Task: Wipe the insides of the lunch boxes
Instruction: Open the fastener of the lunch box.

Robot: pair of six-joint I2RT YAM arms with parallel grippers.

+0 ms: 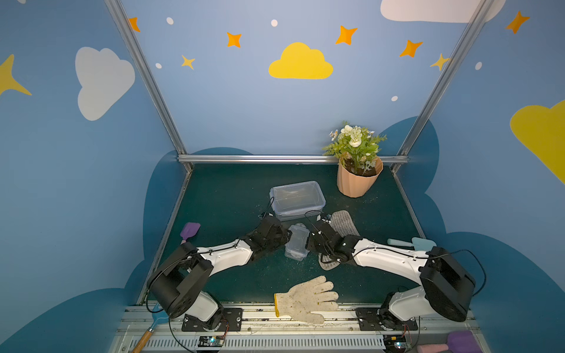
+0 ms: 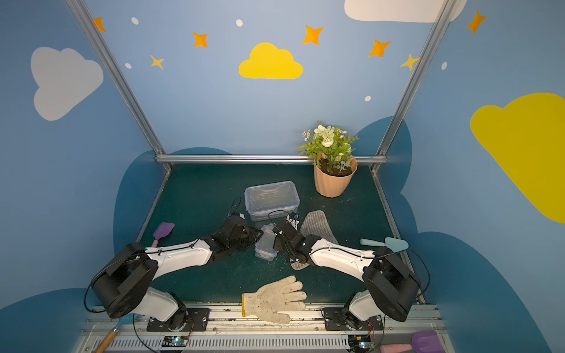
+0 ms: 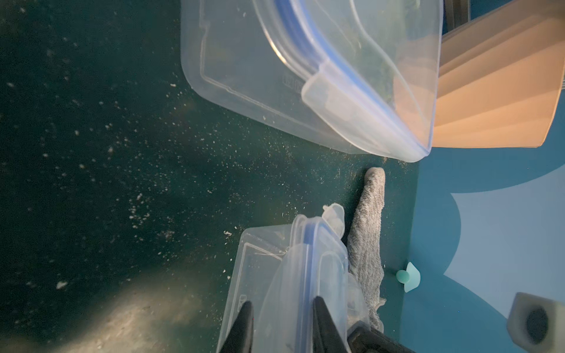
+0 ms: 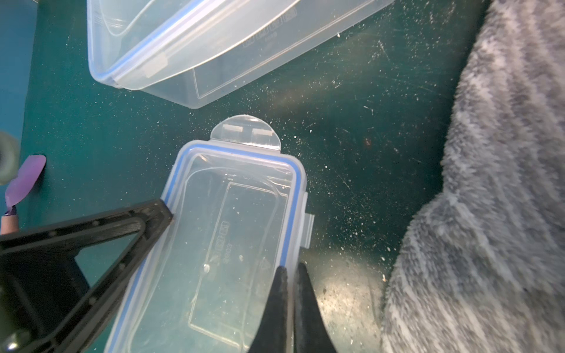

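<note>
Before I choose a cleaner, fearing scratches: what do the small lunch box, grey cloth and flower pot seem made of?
Small lunch box: clear glossy plastic; the table shows through. Grey cloth: plush fabric, likely microfibre; fuzzy pile. Flower pot: matte peach, ribbed; plastic or ceramic, cannot tell.

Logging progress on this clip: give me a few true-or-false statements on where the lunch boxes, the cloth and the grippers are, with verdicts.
1. The small lunch box sits between the left gripper and the right gripper. True.
2. The right gripper holds the grey cloth. False: the cloth lies on the table beside that arm, and the gripper is shut at the small lunch box's edge.
3. The large lunch box has its lid lying on top of it. True.
4. The flower pot has tipped over. False: it stands upright in the far corner.
</note>
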